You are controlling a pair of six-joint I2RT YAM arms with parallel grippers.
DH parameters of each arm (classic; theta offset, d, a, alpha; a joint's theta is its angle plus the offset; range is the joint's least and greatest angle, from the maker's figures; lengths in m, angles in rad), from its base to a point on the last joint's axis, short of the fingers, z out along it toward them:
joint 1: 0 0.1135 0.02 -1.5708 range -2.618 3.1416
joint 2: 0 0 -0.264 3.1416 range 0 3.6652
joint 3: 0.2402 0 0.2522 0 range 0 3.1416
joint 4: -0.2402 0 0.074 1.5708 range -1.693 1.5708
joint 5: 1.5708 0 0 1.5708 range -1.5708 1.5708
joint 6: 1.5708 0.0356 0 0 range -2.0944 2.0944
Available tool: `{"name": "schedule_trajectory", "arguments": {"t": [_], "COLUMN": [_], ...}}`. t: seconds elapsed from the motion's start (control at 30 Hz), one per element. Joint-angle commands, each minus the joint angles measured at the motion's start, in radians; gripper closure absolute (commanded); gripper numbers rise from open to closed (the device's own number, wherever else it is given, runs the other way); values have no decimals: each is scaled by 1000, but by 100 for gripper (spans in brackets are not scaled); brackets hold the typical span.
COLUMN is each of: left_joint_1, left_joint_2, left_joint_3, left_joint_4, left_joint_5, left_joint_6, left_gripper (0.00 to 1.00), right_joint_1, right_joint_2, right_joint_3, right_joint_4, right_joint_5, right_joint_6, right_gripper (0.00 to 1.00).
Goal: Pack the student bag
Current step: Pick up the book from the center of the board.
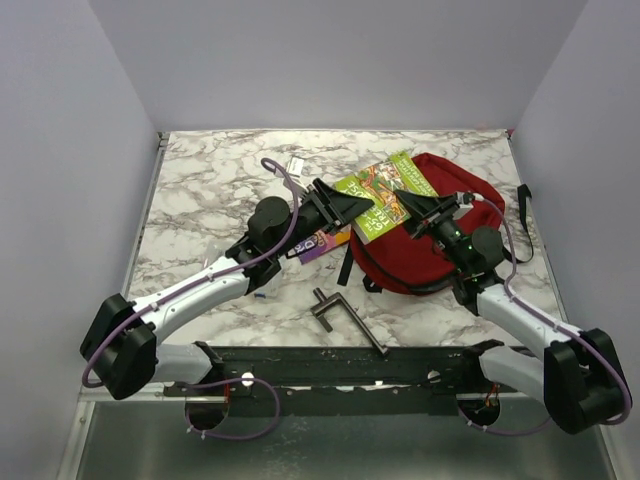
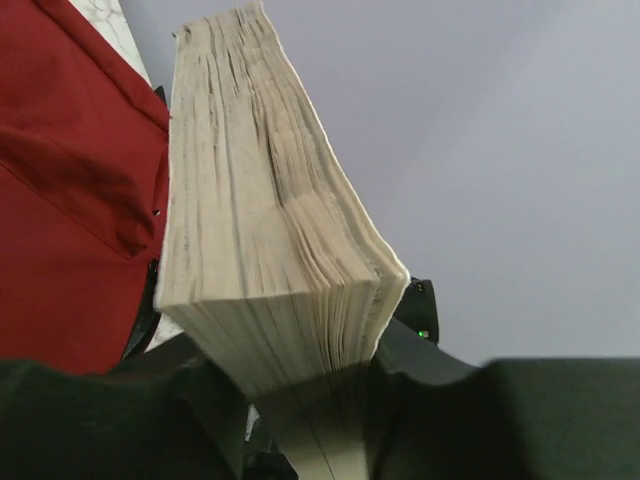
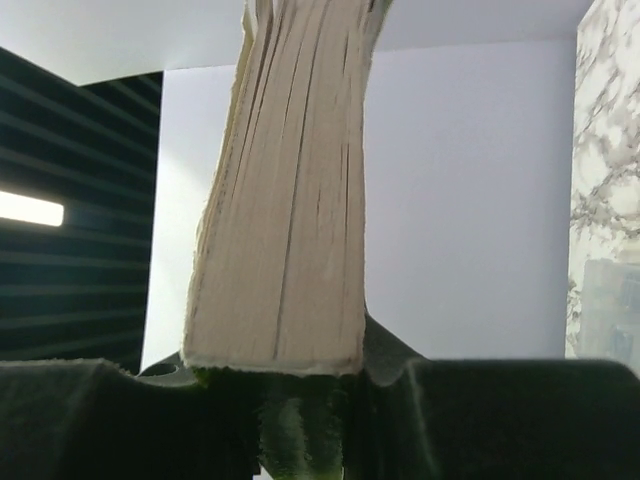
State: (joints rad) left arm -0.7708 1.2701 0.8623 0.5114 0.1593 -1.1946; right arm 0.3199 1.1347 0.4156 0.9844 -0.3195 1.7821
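Near the far right corner of the table [image 1: 200, 190], the student bag [image 1: 422, 258] lies flat; above its left edge, my left gripper [image 1: 354, 208] and right gripper [image 1: 406, 204] each clamp the thick book [image 1: 385, 190] from opposite sides

Marble table [image 1: 200, 190] bears the red student bag [image 1: 410, 262] and a metal clamp [image 1: 352, 325].

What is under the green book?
The dark-red student bag lies under most of the green book; its left end reaches over the marble table. The bag's part beneath the book is covered.
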Motion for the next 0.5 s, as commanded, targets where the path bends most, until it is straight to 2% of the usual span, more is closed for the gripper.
{"name": "schedule_trajectory", "arguments": {"t": [0.0,0.07,0.1,0.23,0.27,0.33,0.4,0.47], "left_joint_1": [-15,-9,0,79,117,190,257,310], "left_joint_2": [20,28,25,-40,-78,-157,-239,-309], "left_joint_3": [19,29,36,31,19,-12,-7,8], "left_joint_4": [71,76,76,29,3,-61,-201,-348], "left_joint_5": [-38,-25,-8,53,64,78,68,35], "left_joint_6": [18,25,37,134,152,203,288,399], "left_gripper": [67,89,98,100,100,100,100,100], "right_joint_1": [12,12,13,7,5,-1,-2,-2], "right_joint_2": [-107,-131,-141,-207,-232,-288,-336,-360], "right_joint_3": [32,47,51,35,35,69,106,136], "right_joint_4": [-258,-333,-361,-504,-544,-723,-827,-924], "right_joint_5": [135,144,148,177,185,214,248,293], "right_joint_6": [-113,-145,-169,-348,-422,-549,-703,-850], "right_gripper": [99,95,85,41,34,15,1,0]}}
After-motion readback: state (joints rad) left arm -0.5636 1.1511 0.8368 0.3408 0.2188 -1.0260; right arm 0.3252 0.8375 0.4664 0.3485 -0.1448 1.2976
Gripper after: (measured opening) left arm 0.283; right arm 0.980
